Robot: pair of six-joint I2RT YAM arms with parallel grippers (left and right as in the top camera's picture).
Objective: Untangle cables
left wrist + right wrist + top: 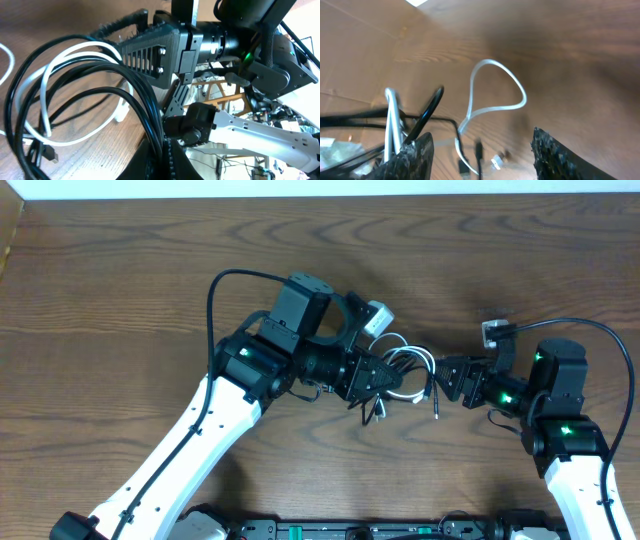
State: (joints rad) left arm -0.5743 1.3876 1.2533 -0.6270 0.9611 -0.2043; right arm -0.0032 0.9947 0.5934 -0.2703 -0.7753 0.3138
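Observation:
The cables (pixel 408 368), some white and some black, hang looped in a small bundle above the table's middle between both arms. My left gripper (pixel 383 380) is at the bundle's left side, its jaws shut on black cable strands (pixel 159 131). White loops (pixel 75 54) and black loops (pixel 30 75) fan out from there over the wood. My right gripper (pixel 447 378) stands open just right of the bundle, nothing between its fingers (pixel 415 157). Ahead of it hang a white loop (pixel 496 94), a black strand (pixel 427 114) and small plug ends (pixel 479 150).
The wooden table (pixel 120 280) ends at a pale strip along the far edge. A thick black arm wire (pixel 215 290) arcs over the left arm, another (pixel 600 335) over the right. A loose black plug (pixel 436 404) points toward the near side.

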